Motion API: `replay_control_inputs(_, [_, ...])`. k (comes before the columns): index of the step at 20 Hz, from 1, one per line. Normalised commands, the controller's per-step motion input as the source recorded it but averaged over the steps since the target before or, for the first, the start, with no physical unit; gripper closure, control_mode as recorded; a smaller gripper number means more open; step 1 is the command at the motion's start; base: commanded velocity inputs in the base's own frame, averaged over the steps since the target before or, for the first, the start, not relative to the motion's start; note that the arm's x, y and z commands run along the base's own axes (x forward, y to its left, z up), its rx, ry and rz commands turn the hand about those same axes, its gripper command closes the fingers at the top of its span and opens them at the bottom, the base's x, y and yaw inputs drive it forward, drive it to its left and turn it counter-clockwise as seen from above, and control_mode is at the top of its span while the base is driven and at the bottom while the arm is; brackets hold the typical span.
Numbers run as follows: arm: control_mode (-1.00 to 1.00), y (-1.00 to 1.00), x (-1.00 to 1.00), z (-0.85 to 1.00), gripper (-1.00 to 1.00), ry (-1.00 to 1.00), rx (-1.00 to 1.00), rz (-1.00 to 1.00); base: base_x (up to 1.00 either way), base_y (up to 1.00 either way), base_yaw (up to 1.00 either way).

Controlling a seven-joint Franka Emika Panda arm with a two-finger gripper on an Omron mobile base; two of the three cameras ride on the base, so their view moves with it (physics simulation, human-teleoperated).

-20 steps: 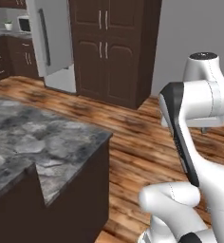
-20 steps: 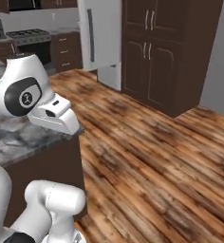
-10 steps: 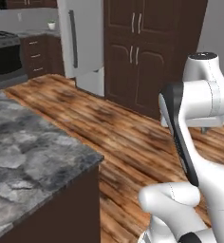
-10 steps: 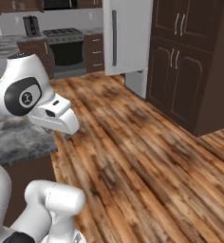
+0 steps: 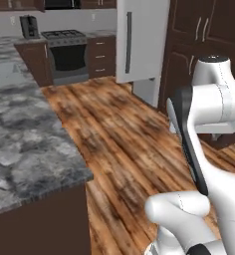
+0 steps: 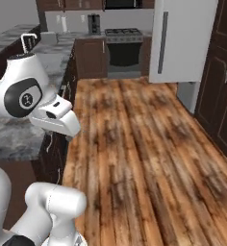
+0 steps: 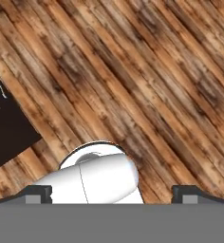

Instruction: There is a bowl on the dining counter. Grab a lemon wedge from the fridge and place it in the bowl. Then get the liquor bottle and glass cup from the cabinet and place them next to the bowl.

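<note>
The tall pale silver-grey fridge stands open at the far side of the wood floor, its long dark bar handle facing me. From the other side the fridge is at the upper right. A grey marbled counter with a dark brown front runs along my left; the same counter stretches back toward the stove. My gripper hangs open over bare floor planks, nothing between its fingertips. The bowl shows partly at the left edge; the bottle and the cup are out of view.
A dark stove and low brown drawers line the back wall left of the fridge. Tall dark brown cupboards with silver handles stand to its right. The counter's dark front lies close beside the hand. Wood floor lies open ahead.
The whole picture has swung: the base has turned and driven, so the fridge now sits ahead and the stove has come into view. The arm's pose looks the same.
</note>
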Motion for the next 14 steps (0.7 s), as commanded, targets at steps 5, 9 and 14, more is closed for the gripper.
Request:
replay_control_inputs(5, [1.0, 0.0, 0.0, 0.0, -1.0, 0.0, 0.0, 0.0, 0.71, -0.79, 0.55])
replay_control_inputs(9, [1.0, 0.0, 0.0, 0.0, -1.0, 0.0, 0.0, 0.0, 0.94, -0.73, 0.5])
replay_control_inputs(14, [1.0, 0.0, 0.0, 0.0, -1.0, 0.0, 0.0, 0.0, 1.0, -0.53, 0.27])
